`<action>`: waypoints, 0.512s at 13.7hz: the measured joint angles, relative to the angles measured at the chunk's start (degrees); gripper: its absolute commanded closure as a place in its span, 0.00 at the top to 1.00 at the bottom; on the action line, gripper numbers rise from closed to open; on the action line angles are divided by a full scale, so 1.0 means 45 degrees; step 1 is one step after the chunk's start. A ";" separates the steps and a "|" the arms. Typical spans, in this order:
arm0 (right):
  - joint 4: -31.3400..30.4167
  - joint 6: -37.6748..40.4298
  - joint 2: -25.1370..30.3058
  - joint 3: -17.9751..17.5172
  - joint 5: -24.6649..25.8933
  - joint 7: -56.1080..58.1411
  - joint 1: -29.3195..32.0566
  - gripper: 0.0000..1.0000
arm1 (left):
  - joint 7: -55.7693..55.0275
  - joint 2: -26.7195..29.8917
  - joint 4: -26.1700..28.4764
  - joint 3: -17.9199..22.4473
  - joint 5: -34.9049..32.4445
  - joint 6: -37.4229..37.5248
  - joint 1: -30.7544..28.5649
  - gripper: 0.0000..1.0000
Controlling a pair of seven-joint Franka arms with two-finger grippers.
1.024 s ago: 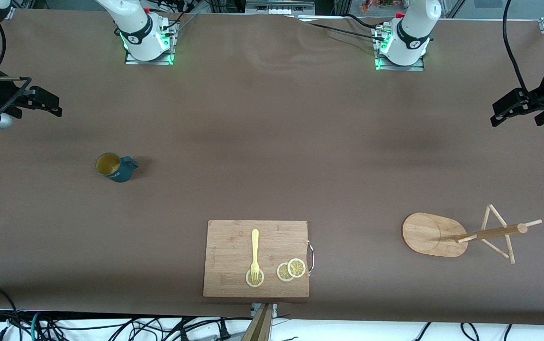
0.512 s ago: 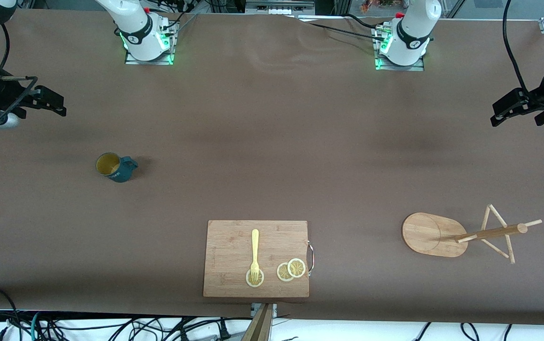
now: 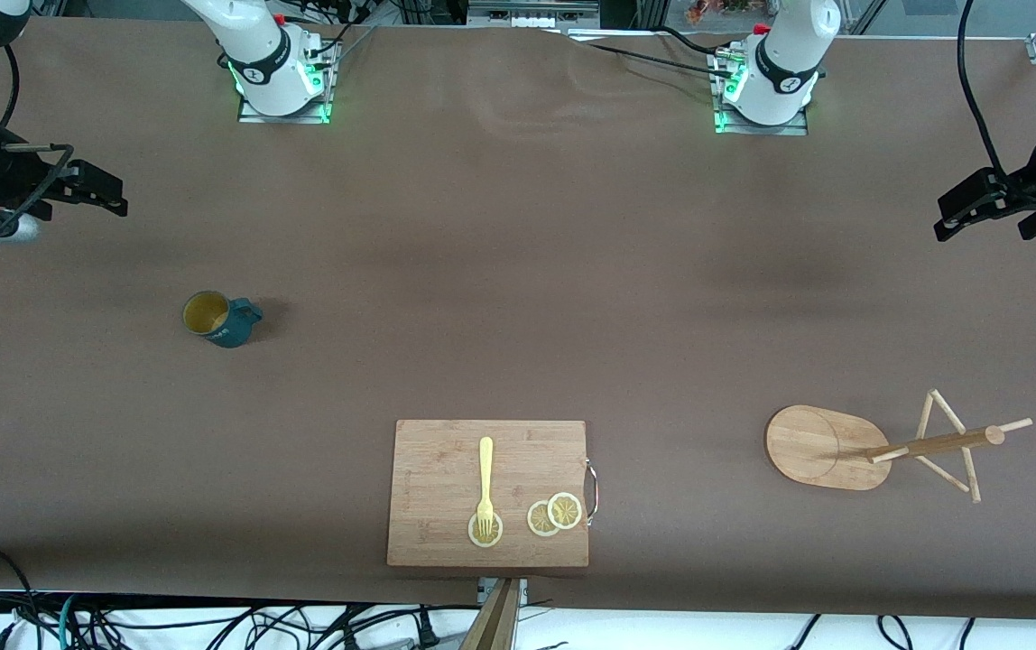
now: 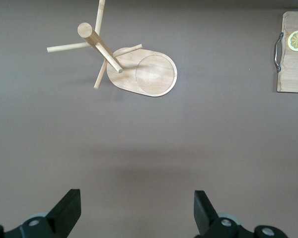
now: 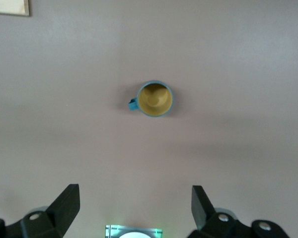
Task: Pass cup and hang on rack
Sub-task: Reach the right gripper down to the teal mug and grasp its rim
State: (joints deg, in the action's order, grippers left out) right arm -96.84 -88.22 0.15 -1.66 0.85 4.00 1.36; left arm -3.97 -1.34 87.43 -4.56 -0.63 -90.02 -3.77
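Cup (image 3: 216, 320) upright, dark teal, yellowish inside.

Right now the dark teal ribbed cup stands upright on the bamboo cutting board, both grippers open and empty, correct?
Not quite: the front view shows the dark teal ribbed cup upright on the bare brown table, not on the bamboo cutting board. Left gripper and right gripper are open and empty.

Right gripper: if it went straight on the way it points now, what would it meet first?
Probably bare table. The right gripper, fingers open, points down with the cup ahead of it rather than between them, though depth is unclear.
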 measured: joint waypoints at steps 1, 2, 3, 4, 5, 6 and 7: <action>-0.0039 0.0027 -0.0134 0.0029 0.0009 -0.0004 0.0008 1.00 | 0.0000 0.0000 0.0000 0.0000 0.0000 0.0000 0.0000 1.00; -0.0068 0.0017 -0.0350 0.0102 0.0032 -0.0036 0.0038 1.00 | 0.0000 0.0000 0.0000 0.0000 0.0000 0.0000 0.0000 1.00; -0.0089 -0.0039 -0.0641 0.0281 0.0064 -0.0056 0.0111 1.00 | 0.0000 0.0000 0.0000 0.0000 0.0000 0.0000 0.0000 1.00; -0.0127 -0.0150 -0.0965 0.0594 0.0080 -0.0056 0.0182 1.00 | 0.0000 0.0000 0.0000 -0.0001 0.0000 0.0000 0.0000 1.00; -0.0203 -0.0367 -0.1335 0.0986 0.0082 -0.0033 0.0242 0.99 | 0.0000 0.0000 0.0000 -0.0001 0.0000 0.0000 -0.0001 1.00; -0.0384 -0.0905 -0.1687 0.1279 0.0083 0.0039 0.0328 0.99 | 0.0000 0.0000 0.0000 -0.0001 0.0000 0.0000 -0.0002 1.00; -0.0678 -0.1702 -0.1940 0.1436 0.0082 0.0075 0.0387 0.99 | 0.0000 0.0000 0.0000 -0.0002 0.0000 0.0000 -0.0002 1.00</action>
State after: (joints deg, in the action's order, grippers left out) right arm -99.90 -95.88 -8.58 4.81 1.22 4.34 3.10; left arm -3.97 -1.34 87.43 -4.57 -0.63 -90.02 -3.77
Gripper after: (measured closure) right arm 0.004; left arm 0.000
